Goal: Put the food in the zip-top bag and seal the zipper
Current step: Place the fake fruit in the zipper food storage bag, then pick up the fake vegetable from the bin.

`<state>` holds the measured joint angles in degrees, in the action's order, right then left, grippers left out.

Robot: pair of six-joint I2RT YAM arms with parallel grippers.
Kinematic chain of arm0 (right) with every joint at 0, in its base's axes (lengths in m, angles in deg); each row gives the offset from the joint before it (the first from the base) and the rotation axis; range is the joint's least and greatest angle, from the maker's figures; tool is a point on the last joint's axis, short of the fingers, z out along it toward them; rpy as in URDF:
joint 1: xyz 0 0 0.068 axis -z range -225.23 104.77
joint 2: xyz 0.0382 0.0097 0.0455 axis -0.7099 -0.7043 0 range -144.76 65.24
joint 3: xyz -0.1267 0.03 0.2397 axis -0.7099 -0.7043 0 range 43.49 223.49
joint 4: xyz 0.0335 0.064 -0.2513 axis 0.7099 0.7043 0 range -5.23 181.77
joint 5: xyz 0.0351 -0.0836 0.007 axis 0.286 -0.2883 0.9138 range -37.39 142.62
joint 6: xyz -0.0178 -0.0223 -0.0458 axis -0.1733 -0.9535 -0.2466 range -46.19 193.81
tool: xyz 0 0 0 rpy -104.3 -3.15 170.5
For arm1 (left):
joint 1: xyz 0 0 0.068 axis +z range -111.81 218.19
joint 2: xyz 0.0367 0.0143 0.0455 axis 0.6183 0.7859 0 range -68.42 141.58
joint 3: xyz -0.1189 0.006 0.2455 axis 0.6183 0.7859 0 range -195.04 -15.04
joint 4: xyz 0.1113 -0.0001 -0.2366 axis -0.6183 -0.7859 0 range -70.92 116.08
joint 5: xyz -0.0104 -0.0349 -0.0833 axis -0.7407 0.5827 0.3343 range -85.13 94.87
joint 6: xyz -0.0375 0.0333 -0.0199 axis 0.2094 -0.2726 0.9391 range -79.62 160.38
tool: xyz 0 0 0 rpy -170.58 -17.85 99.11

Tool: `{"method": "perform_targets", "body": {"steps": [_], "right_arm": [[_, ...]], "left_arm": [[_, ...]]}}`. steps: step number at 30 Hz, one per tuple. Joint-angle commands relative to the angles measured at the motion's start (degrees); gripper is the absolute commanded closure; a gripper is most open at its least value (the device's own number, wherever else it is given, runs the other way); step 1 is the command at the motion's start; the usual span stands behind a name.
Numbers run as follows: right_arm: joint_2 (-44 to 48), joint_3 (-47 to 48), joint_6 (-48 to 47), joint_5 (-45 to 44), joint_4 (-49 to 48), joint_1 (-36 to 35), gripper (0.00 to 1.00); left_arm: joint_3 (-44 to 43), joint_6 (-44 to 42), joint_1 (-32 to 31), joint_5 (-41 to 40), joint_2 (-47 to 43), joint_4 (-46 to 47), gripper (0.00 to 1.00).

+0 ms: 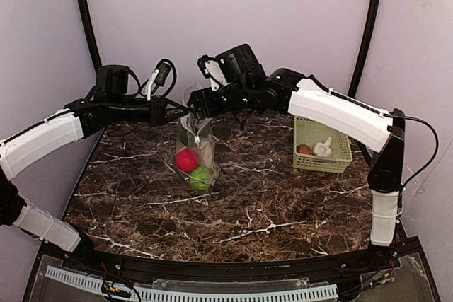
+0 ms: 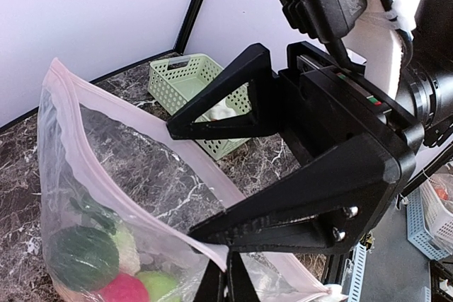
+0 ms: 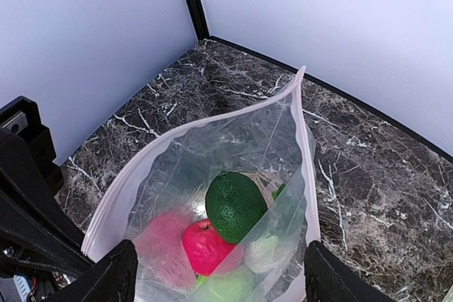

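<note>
The clear zip-top bag (image 1: 196, 148) hangs upright over the marble table, mouth open. My left gripper (image 2: 228, 261) is shut on the bag's whitish-pink zipper (image 2: 90, 139) at one corner and holds it up. Inside lie a red apple (image 3: 205, 245), a green apple (image 3: 228, 288), a dark green piece (image 3: 236, 205) and pale pieces. My right gripper (image 3: 221, 278) hovers just above the bag's mouth, open, with nothing between its fingers (image 3: 113, 278). In the top view both grippers meet above the bag, the right gripper (image 1: 198, 102) beside the left gripper (image 1: 178, 109).
A pale green lattice basket (image 1: 320, 165) stands at the right of the table and holds a garlic (image 1: 323, 148) and a brown piece (image 1: 304, 150). The same basket (image 2: 185, 74) shows behind the bag in the left wrist view. Purple walls enclose the table.
</note>
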<state>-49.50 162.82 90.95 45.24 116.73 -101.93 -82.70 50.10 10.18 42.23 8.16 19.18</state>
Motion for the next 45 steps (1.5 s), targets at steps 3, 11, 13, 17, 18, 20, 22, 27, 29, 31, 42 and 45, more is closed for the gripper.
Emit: {"method": "perform_targets", "body": {"steps": [3, 11, 13, 17, 18, 20, 22, 27, 29, 31, 42, 45], "right_arm": [[10.73, -6.36, -4.83, 2.90, -6.30, -1.29, 0.21], [24.41, -19.45, -5.54, -13.33, -4.14, -0.66, 0.14], [25.94, -21.92, -3.59, -16.17, 0.17, 1.25, 0.14], [29.66, -28.44, 1.30, -16.43, 4.53, 7.42, 0.14], [30.80, -31.24, 2.10, -15.81, 4.75, 9.27, 0.14], [32.56, -35.27, 3.65, -13.08, 4.90, 13.91, 0.14], [33.53, -38.90, 4.70, -10.67, 4.80, 18.38, 0.14], [31.80, -45.30, 4.31, -8.31, 4.13, 27.91, 0.16], [30.24, -46.94, 3.69, -8.12, 3.39, 31.38, 0.17], [28.42, -48.34, 2.95, -7.25, 2.10, 35.40, 0.18], [16.75, -49.28, 0.54, -1.48, -6.92, 47.22, 0.25], [13.49, -47.72, 0.39, -0.23, -8.61, 48.92, 0.30]], "left_arm": [[1.65, -0.24, 0.07, -2.16, -3.30, 1.65, 0.99], [1.92, -0.12, 0.07, -2.96, -3.75, 1.91, 0.99], [1.85, -0.05, 0.13, -2.77, -3.65, 1.95, 0.99], [1.89, -0.14, 0.06, -2.86, -3.63, 1.96, 0.99], [1.91, -0.16, 0.06, -2.96, -3.65, 1.97, 0.99], [1.89, -0.20, 0.08, -3.02, -3.63, 1.91, 0.99], [1.91, -0.14, 0.06, -2.94, -3.55, 2.00, 0.99], [1.92, -0.13, 0.06, -2.91, -3.60, 2.03, 0.99], [1.92, -0.30, 0.07, -3.03, -3.69, 1.94, 0.99], [1.92, -0.45, 0.11, -3.08, -3.83, 1.95, 0.99], [1.83, -0.73, 0.10, -3.17, -4.15, 1.80, 0.99], [1.83, -0.84, 0.09, -3.20, -4.15, 1.72, 0.99]]}}
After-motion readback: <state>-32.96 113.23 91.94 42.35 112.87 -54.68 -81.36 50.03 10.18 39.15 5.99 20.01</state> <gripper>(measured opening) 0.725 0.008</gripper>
